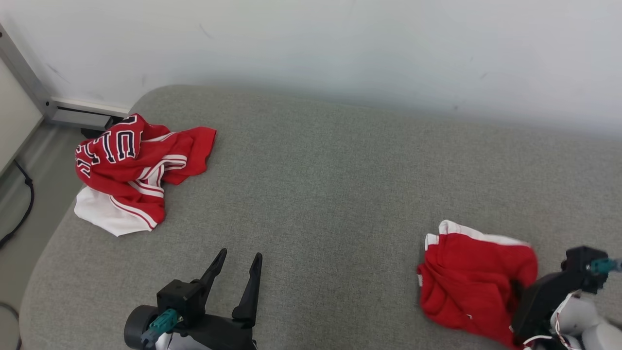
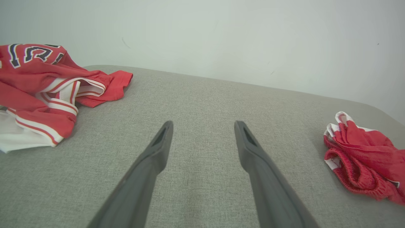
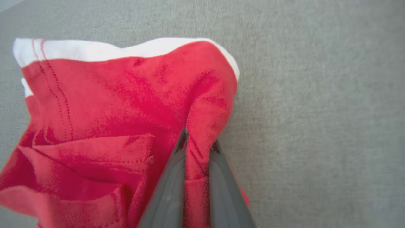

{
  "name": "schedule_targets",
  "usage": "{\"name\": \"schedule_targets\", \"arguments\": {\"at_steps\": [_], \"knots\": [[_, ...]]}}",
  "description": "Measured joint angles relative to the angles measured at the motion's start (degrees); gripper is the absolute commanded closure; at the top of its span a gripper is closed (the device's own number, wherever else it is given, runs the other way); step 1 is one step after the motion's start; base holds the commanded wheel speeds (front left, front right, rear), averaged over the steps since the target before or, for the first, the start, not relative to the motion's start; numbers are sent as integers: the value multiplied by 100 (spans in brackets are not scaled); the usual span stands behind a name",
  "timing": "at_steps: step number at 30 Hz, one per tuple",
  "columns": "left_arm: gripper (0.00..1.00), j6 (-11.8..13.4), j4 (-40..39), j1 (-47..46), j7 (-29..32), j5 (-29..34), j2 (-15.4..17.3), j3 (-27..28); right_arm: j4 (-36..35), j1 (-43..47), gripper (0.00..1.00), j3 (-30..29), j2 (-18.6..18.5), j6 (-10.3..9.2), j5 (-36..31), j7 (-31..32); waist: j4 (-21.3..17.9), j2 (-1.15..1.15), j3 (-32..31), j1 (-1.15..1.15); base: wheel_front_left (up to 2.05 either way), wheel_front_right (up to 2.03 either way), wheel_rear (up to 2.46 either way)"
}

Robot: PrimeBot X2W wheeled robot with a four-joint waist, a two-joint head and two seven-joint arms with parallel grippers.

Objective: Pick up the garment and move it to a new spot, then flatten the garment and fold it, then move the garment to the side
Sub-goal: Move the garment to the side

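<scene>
The garment (image 1: pixel 474 277) is a crumpled red piece with white trim, lying on the grey cushion at the lower right. My right gripper (image 3: pixel 197 142) is shut on a raised fold of its red cloth near the right edge; in the head view its dark body (image 1: pixel 544 296) sits against the garment's right side, fingertips buried in the fabric. The left wrist view shows the same garment (image 2: pixel 364 161) at the far right. My left gripper (image 1: pixel 239 255) stands open at the bottom centre-left, nothing between its fingers (image 2: pixel 158 148), well apart from the garment.
A second garment, a red jersey (image 1: pixel 131 165) with black lettering and white trim, lies bunched at the cushion's far left corner. The grey cushion (image 1: pixel 330 184) backs onto a pale wall. A floor with a black cable (image 1: pixel 22 204) lies beyond the left edge.
</scene>
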Motion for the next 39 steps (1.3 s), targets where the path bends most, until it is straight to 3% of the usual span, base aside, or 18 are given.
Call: {"name": "schedule_targets", "arguments": {"at_steps": [8,11,17,26,33,39], "knots": [[0,0,100,25,-11,-10,-13,2,-633,-168,100,389,-687,3,-898,-162,-15,0,-186,0,0,0,0],[0,0,114,36,-20,-11,-31,-15,-705,-149,100,474,-845,111,-958,-93,-20,0,-264,0,0,0,0],[0,1,110,218,-36,-45,-7,2,-1093,-119,100,497,-771,210,-801,56,-22,-1,-375,-1,0,0,0],[0,1,-49,247,-36,-42,85,2,-915,-120,100,202,-979,318,-558,269,-57,0,-297,0,0,0,0],[0,1,-201,225,-33,-8,137,0,-625,-136,100,46,-1595,648,-537,298,-67,0,-82,1,0,0,0],[0,-1,-252,71,16,15,145,-22,-375,-222,100,-80,-2038,767,-723,234,-43,0,127,1,0,0,0]]}}
